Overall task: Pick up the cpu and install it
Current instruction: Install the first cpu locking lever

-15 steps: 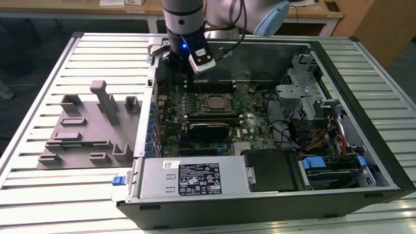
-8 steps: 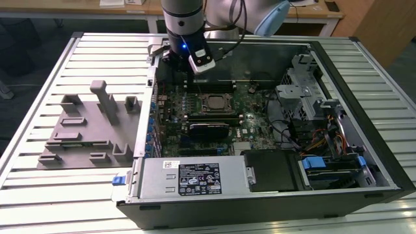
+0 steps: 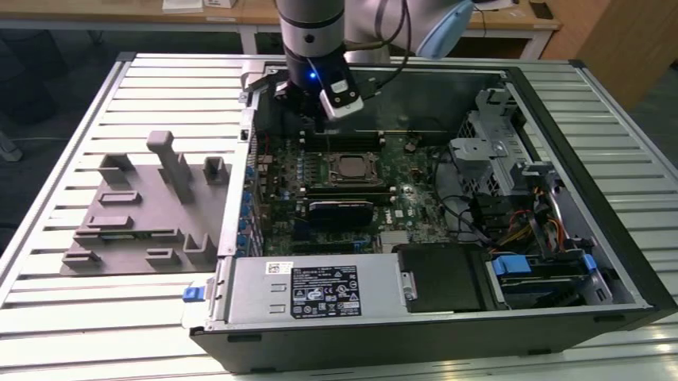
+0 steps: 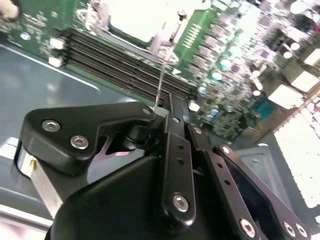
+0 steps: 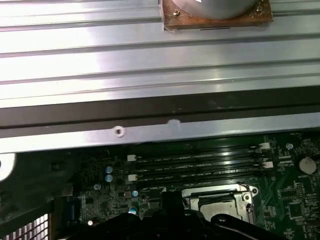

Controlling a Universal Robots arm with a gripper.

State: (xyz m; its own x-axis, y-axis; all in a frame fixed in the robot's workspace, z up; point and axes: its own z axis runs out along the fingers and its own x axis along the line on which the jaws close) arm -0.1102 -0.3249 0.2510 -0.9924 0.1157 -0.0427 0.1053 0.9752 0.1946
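Observation:
The cpu (image 3: pixel 351 167) lies flat in the black socket frame (image 3: pixel 373 179) on the motherboard of the open computer case; in the second wrist view its top (image 4: pixel 135 20) shines pale. My gripper (image 3: pixel 321 121) hangs over the memory slots just behind the socket. In the second wrist view its black fingers (image 4: pixel 172 130) are closed together, and a thin metal socket lever (image 4: pixel 161 75) runs from the socket's edge into the fingertips of the gripper (image 4: pixel 161 109). The first wrist view shows the socket frame (image 5: pixel 240 192) beside the memory slots (image 5: pixel 200 165).
A grey plastic fixture (image 3: pixel 138 214) with upright blocks sits on the slatted table at the exterior view's left. Inside the case (image 3: pixel 593 135) are a power supply (image 3: pixel 317 290), drive cages and cables at the exterior view's right.

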